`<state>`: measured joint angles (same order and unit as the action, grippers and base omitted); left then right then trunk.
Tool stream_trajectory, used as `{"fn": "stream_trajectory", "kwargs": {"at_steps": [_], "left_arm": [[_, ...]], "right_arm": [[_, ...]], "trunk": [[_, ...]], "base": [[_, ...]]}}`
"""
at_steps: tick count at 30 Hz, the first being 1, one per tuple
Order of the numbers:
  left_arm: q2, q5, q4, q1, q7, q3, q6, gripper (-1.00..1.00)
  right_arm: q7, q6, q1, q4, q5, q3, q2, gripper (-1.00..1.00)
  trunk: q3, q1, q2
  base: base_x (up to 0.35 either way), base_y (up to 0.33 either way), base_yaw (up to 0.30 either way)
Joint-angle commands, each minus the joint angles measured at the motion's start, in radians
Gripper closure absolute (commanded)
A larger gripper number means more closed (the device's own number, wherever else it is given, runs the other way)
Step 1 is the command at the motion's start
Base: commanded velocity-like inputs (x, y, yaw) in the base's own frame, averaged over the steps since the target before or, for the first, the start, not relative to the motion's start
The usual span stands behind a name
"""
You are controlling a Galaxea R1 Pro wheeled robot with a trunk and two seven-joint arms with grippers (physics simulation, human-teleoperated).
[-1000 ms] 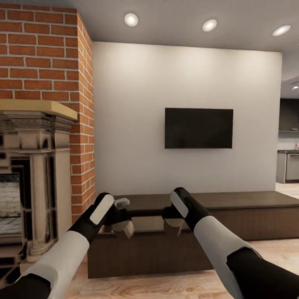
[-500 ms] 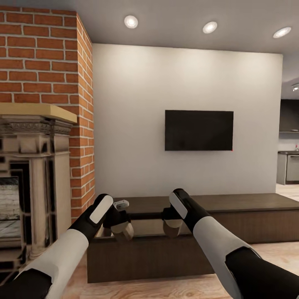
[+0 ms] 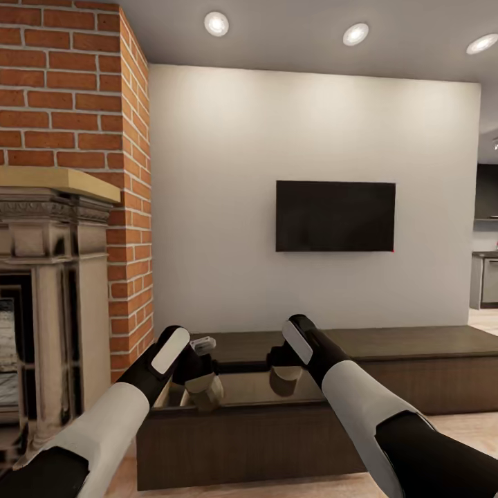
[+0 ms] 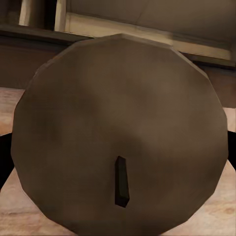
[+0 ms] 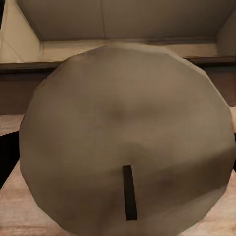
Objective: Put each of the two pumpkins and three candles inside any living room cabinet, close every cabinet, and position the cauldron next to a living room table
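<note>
Right now the robot faces a long, low dark-brown cabinet (image 3: 387,360) against the white wall, under a black television (image 3: 335,216). Both arms reach forward toward the cabinet's near end, where the top seems to be open onto a pale interior.

Each hand grips a candle. The left hand (image 3: 200,387) is clenched around a stubby brownish cylinder (image 3: 205,391), tilted a little — seen from the left wrist, that candle (image 4: 120,137) shows its flat round end with a short dark wick, and the black fingers (image 4: 6,157) peek out at either side of it. The right hand (image 3: 285,377) clasps the other candle (image 3: 285,378) the same way; from the right wrist, this candle (image 5: 128,135) looks paler, wick pointing down the face, with the cabinet's light inside panel behind it.

Both candles hang just in front of the cabinet's open compartment, apart from each other and not resting on anything.

To the left stands a brick chimney (image 3: 76,104) with a carved stone fireplace (image 3: 48,277). Pale wooden floor (image 3: 477,432) shows beside the cabinet — three ceiling spotlights (image 3: 355,34) glow overhead.
</note>
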<state>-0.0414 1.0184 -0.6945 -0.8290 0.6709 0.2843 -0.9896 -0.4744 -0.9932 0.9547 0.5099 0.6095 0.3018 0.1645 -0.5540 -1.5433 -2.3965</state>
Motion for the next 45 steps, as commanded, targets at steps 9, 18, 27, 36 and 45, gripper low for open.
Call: {"fn": "stream_trajectory", "kwargs": {"at_steps": [9, 18, 27, 36, 45], "left_arm": [[0.002, 0.009, 0.001, -0.001, 0.01, 0.003, 0.0, 1.0], [0.004, 0.009, 0.001, -0.001, 0.01, 0.003, 0.0, 1.0], [0.004, 0.009, 0.001, -0.001, 0.01, 0.003, 0.0, 1.0], [0.002, 0.009, 0.001, -0.001, 0.01, 0.003, 0.0, 1.0], [0.0, 0.008, 0.001, -0.001, 0.01, 0.003, 0.0, 1.0]], "right_arm": [[-0.007, -0.004, 0.001, 0.001, 0.027, 0.008, -0.002, 1.0], [-0.006, -0.004, 0.001, 0.001, 0.028, 0.008, -0.001, 1.0], [-0.004, -0.002, 0.001, 0.001, 0.029, 0.008, -0.001, 1.0], [0.022, -0.003, 0.001, 0.001, 0.028, 0.009, 0.0, 1.0], [0.031, -0.003, 0.001, 0.001, 0.027, 0.01, -0.002, 1.0]], "trunk": [[-0.01, 0.0, -0.001], [-0.021, 0.0, -0.001], [-0.03, 0.0, -0.001], [-0.044, 0.0, -0.001], [-0.058, 0.0, -0.001]], "base": [[0.303, 0.0, 0.0], [0.024, 0.0, -0.036], [0.136, 0.0, -0.001], [0.159, 0.0, 0.0], [0.161, 0.0, 0.0]]}}
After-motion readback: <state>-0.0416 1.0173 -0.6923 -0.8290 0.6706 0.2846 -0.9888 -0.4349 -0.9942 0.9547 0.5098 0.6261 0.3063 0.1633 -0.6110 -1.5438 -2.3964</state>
